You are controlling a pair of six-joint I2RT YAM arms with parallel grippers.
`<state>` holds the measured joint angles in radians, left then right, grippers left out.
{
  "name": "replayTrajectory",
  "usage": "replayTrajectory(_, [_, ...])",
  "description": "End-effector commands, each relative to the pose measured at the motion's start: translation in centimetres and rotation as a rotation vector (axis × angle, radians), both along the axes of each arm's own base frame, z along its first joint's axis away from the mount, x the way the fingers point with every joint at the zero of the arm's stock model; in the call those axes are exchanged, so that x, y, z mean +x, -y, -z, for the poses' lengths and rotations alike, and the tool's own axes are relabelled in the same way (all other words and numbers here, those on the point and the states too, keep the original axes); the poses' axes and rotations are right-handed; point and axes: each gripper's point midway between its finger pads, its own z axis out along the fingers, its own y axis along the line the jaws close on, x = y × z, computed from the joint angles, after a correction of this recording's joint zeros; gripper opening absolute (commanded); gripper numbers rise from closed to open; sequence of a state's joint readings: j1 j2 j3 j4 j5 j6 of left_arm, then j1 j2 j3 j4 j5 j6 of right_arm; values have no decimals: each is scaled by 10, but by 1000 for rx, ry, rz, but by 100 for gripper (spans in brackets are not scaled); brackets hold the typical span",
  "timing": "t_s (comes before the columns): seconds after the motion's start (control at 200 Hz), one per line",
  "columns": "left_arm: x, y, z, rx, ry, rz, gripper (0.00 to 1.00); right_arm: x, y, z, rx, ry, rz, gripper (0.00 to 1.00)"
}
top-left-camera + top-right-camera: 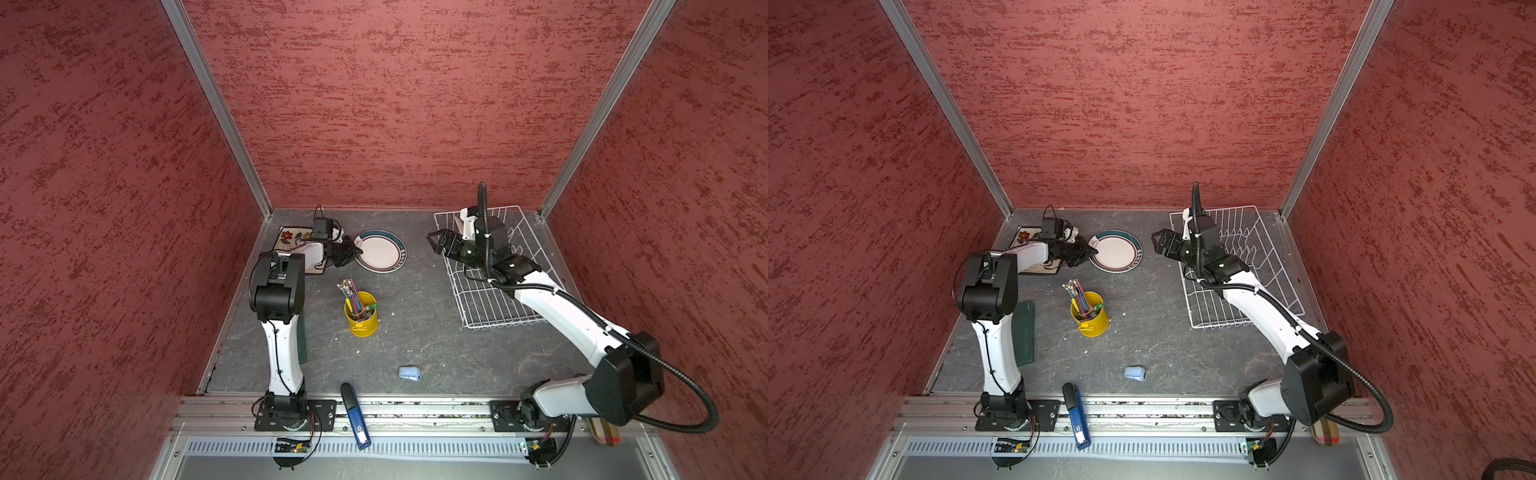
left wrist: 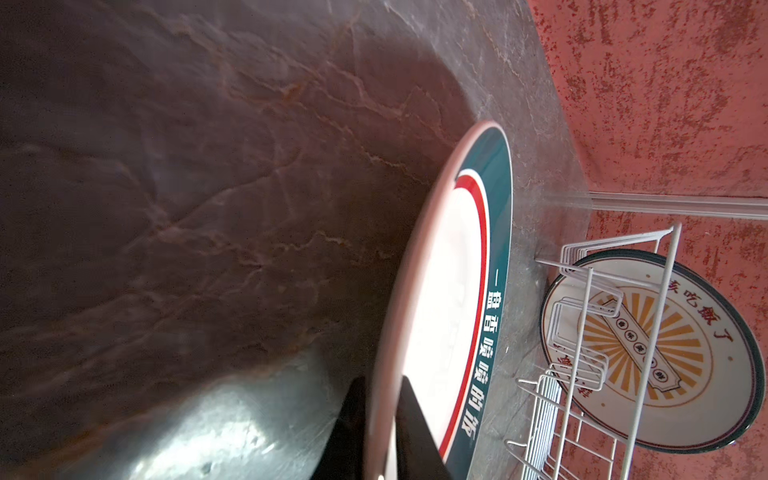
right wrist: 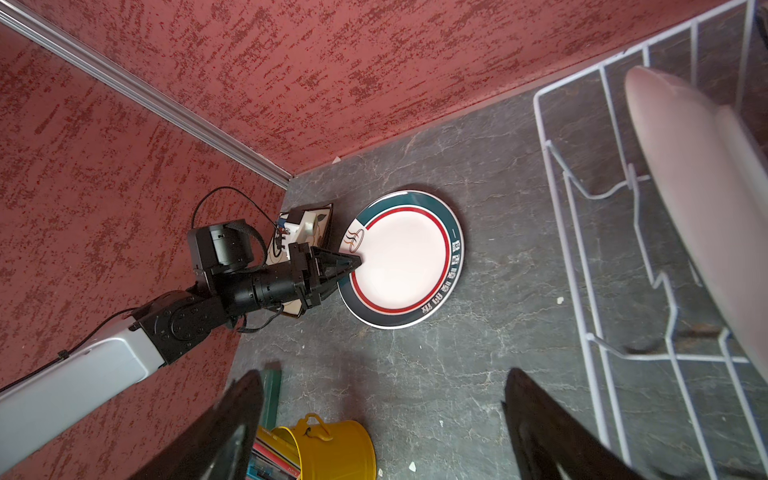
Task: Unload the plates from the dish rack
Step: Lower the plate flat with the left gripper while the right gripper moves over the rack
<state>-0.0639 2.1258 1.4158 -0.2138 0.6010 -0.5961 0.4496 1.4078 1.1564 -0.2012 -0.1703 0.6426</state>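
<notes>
Now | left claw (image 1: pixel 358 250) astride round plate (image 1: pixel 384 252) rim, grip unclear | right claw (image 1: pixel 433 243) fingers wide apart, near dish rack (image 1: pixel 490 308)

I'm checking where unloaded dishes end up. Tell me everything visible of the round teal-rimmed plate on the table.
The round plate looks glossy ceramic: white centre, thin red ring, broad teal rim bearing white characters. It lies tilted, face up, on the table, apart from the dish rack. The left gripper straddles its rim; whether it pinches is unclear.

Fingers (image 2: pixel 415 436) straddle teal-rimmed plate (image 2: pixel 440 311) (its rim); sunburst plate (image 2: pixel 706 374) in rack (image 2: pixel 660 307).
</notes>
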Motion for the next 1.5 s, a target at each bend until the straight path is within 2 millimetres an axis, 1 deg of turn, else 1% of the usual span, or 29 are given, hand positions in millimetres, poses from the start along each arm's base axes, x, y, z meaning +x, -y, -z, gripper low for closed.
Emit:
replayTrajectory(0.0, [9, 3, -11, -8, 38, 7, 23, -1, 8, -3, -20, 17, 28, 91])
replayTrajectory(0.07, [8, 3, -11, -9, 37, 8, 26, -1, 9, -2, -22, 16, 28, 91])
replayTrajectory(0.13, [8, 2, -11, -3, 34, 3, 35, -1, 9, -2, -23, 16, 29, 91])
replayTrajectory(0.23, [7, 2, -11, 4, 30, 1, 43, -1, 9, -1, -26, 14, 30, 92])
replayTrajectory(0.296, [7, 1, -11, 6, 27, 2, 52, -1, 10, -1, -26, 15, 31, 92])
replayTrajectory(0.471, [6, -1, -10, 23, 16, 4, 61, -1, 10, 0, -31, 12, 34, 92])
replayTrajectory(0.561, [6, -5, -10, 51, 16, -5, 70, -1, 11, 1, -34, 10, 38, 92])
replayTrajectory(0.606, [6, -6, -10, 61, 16, -9, 73, -1, 12, 1, -36, 9, 40, 92])
replayTrajectory(0.772, [4, -10, -6, 52, -5, -13, 77, -2, 13, 2, -42, 5, 44, 92])
replayTrajectory(0.857, [4, -11, -7, 62, -6, -16, 79, -3, 14, 1, -45, 6, 46, 92])
replayTrajectory(1.007, [2, -12, -18, 76, 14, -12, 80, -4, 18, 0, -71, 12, 53, 93])
replayTrajectory(1.107, [1, -15, -29, 94, 37, -13, 81, -5, 25, -6, -117, 36, 61, 94])
replayTrajectory(1.293, [-2, -18, -47, 115, 66, -14, 83, -6, 50, -14, -227, 65, 113, 96])
replayTrajectory(1.398, [-5, -20, -62, 117, 95, -20, 84, -6, 71, -14, -316, 79, 173, 97])
replayTrajectory(1.458, [-7, -20, -70, 120, 107, -18, 84, -8, 84, -18, -387, 86, 198, 97])
replayTrajectory(1.493, [-8, -21, -76, 122, 116, -17, 85, -9, 95, -21, -435, 90, 227, 98])
